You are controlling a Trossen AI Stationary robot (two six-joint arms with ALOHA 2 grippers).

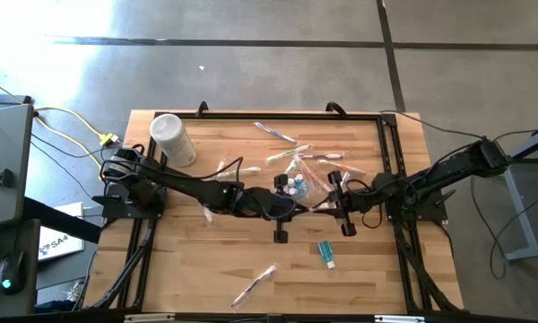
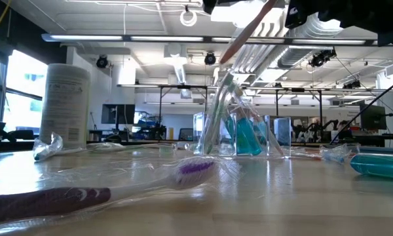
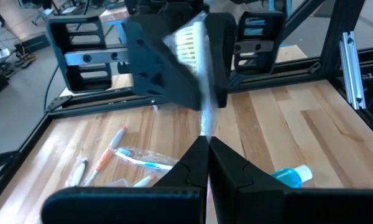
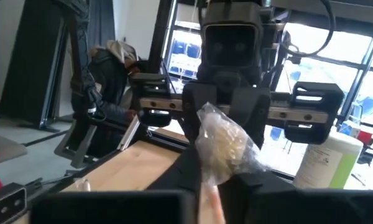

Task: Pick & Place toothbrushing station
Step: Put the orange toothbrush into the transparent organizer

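High view: both tools (image 1: 307, 199) on a wrapped toothbrush (image 3: 196, 59)

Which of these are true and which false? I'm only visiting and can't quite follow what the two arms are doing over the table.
1. A white cylindrical tub stands upright near the table's far left corner. True.
2. The left gripper is wide open and empty. False: its fingers are shut on a wrapped toothbrush.
3. The two grippers meet near the middle of the table. True: the right gripper faces the left one across the toothbrushing station.
4. The clear toothbrushing station is empty. False: the low view shows blue-green things inside it.
5. The blue tube lies inside the tub. False: it lies on bare wood at the table's near side.
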